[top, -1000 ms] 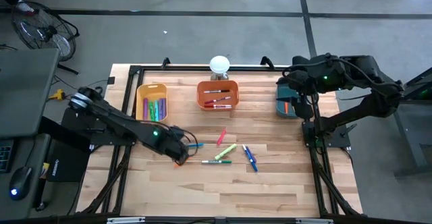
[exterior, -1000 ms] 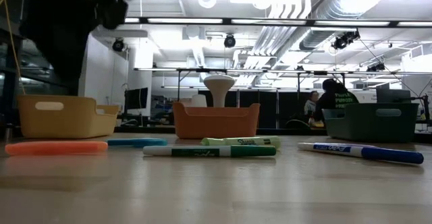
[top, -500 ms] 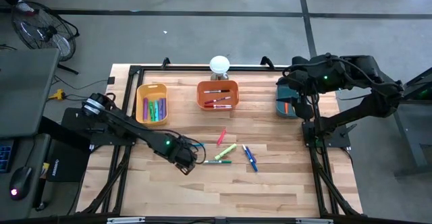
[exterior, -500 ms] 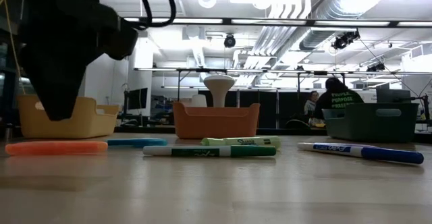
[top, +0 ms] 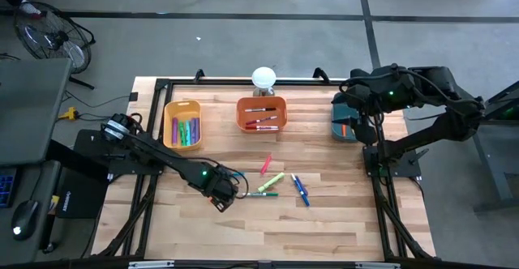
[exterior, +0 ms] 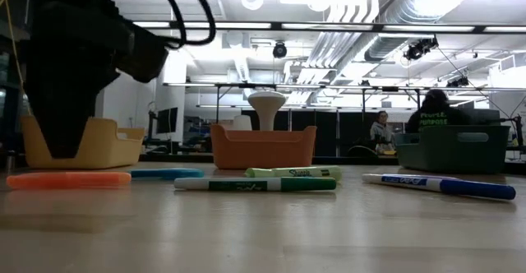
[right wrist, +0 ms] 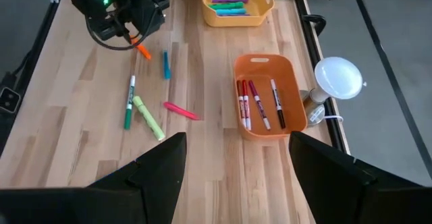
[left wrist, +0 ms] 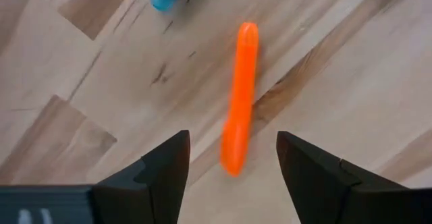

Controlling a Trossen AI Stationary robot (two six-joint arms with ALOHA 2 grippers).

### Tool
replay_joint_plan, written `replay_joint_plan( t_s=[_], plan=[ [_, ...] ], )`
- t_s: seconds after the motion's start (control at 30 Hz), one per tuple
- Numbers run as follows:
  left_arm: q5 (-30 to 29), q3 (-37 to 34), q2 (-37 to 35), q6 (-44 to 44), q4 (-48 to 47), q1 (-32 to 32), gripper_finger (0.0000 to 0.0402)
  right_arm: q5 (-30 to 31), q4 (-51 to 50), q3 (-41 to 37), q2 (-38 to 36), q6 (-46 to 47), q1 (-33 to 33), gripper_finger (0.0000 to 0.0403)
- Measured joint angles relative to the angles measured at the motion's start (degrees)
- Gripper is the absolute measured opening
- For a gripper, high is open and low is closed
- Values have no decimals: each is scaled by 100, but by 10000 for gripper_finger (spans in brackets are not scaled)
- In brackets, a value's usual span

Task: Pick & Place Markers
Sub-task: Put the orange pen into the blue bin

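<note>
Hovering left claw [left wrist: 229, 160] spread wide over the orange marker [left wrist: 240, 97] on the table [top: 324, 220], marker between its fingers, untouched, right claw [right wrist: 233, 160] also open by the teal bin [top: 342, 127]

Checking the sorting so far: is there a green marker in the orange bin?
No, the right wrist view shows only red and dark markers in the orange bin; the green ones lie in the yellow bin and on the table.

Looking level across the table, I read "Sharpie" on the pale green highlighter [exterior: 293, 173] and "EXPO" on the blue marker [exterior: 439, 184]. The print on the green marker [exterior: 255, 184] is too small for me to read.
</note>
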Motion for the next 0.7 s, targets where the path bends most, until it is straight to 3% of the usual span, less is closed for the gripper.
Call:
replay_joint_plan(
  t_s=[0.53, 0.7],
  plan=[
    [489, 30, 816, 359, 404, 50, 216, 7, 24, 0, 0, 155, 0, 252],
    [686, 33, 1002, 496, 410, 129, 183, 7, 46, 0, 0, 240, 0, 252]
  ],
)
